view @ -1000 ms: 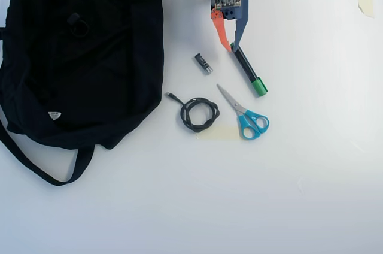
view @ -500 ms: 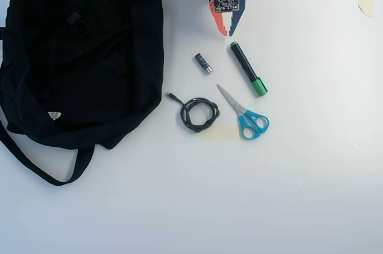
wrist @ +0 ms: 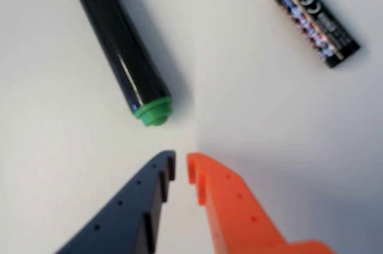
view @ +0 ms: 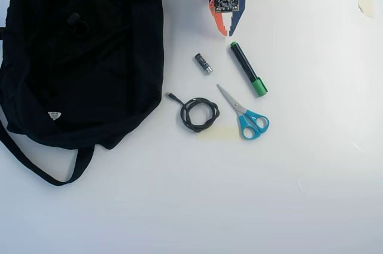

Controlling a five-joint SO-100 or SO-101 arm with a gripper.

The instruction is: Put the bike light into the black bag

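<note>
The black bag (view: 119,56) lies at the left of the overhead view, its strap trailing toward the lower left. A small black lump with a loop (view: 76,24) rests on the bag's upper part. It may be the bike light, but no red face shows and I cannot tell. My gripper (view: 226,31) sits at the top centre, right of the bag, above the table. In the wrist view its dark blue and orange fingers are nearly together, so the gripper (wrist: 181,161) is empty.
A black marker with a green cap (wrist: 119,44) (view: 248,69) and a battery (wrist: 311,14) (view: 203,63) lie just ahead of the gripper. A coiled black cable (view: 185,114), blue-handled scissors (view: 245,113) and a tape strip (view: 218,133) lie further out.
</note>
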